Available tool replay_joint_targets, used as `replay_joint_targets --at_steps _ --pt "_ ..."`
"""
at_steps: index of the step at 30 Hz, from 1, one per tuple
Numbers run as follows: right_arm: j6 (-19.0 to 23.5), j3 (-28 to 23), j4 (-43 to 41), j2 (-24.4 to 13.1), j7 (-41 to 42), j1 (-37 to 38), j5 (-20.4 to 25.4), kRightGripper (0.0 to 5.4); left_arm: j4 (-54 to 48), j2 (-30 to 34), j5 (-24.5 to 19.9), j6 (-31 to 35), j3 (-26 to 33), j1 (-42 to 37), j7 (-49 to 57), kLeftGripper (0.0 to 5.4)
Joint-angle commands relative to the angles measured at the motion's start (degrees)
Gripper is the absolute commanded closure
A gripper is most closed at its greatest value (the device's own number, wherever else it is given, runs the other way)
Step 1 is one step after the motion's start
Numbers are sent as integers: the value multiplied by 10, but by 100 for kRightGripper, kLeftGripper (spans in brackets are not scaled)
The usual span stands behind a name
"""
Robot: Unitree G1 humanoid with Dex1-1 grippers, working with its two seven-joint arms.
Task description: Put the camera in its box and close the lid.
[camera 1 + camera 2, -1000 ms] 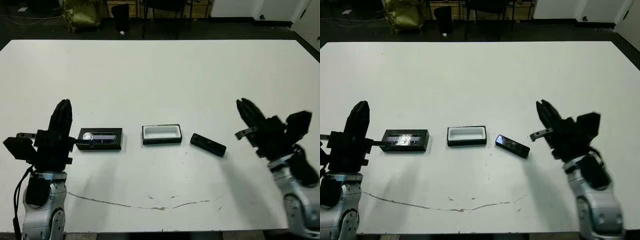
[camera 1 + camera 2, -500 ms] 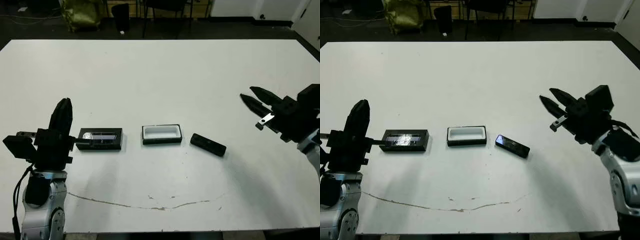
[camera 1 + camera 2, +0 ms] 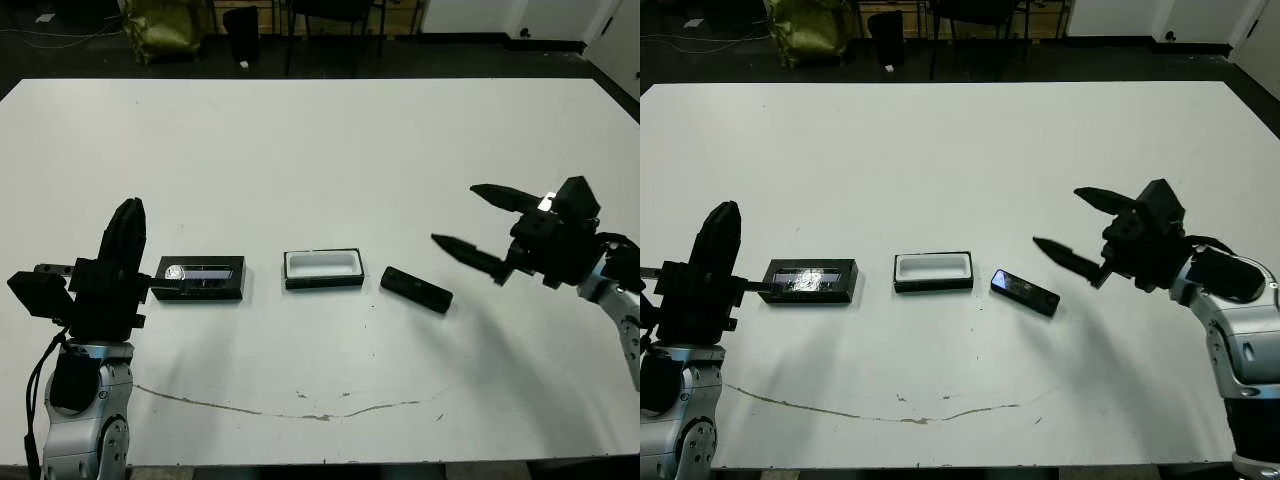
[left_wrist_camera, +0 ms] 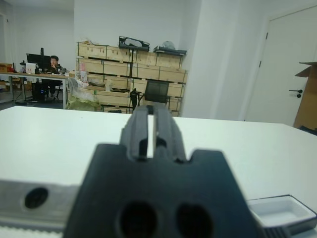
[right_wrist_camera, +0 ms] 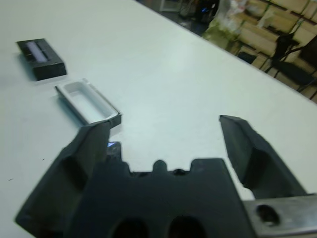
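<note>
Slim black camera bar (image 3: 416, 289) lies on the table just right of the white-lined black box (image 3: 323, 268). My right end effector (image 3: 470, 226), fingers spread wide, should straddle its narrow width, square up, then pinch.

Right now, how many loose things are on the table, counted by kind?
camera: 1
box: 1
lid: 1
Total: 3
</note>
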Motion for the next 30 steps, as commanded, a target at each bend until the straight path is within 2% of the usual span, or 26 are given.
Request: replay_joint_targets --at_steps 1,5,7,10,14,16,21,24,27,30 --pt "-1 8 15 1 16 26 3 3 7 6 -3 8 3 8 -1 540" --pt "-11 13 25 5 27 36 1 68 14 7 2 2 3 6 -2 540" --pt "-28 12 38 10 36 38 2 60 15 7 1 4 3 6 -2 540" --pt "-34 9 53 11 49 35 8 1 16 7 1 4 2 5 -3 540" --pt "-25 7 66 4 65 31 17 6 16 7 4 6 3 5 0 540" --pt "-20 8 64 -1 66 33 16 26 15 7 2 7 3 6 0 540" --pt "-33 14 84 -2 87 34 14 119 20 10 0 3 4 3 -6 540" --pt "-55 20 101 1 103 30 6 90 20 9 6 -1 3 3 -4 540" --pt "-57 28 111 3 113 28 2 59 14 7 4 9 2 4 0 540" --pt "-53 37 118 2 123 25 -2 1 15 7 3 7 3 4 0 540"
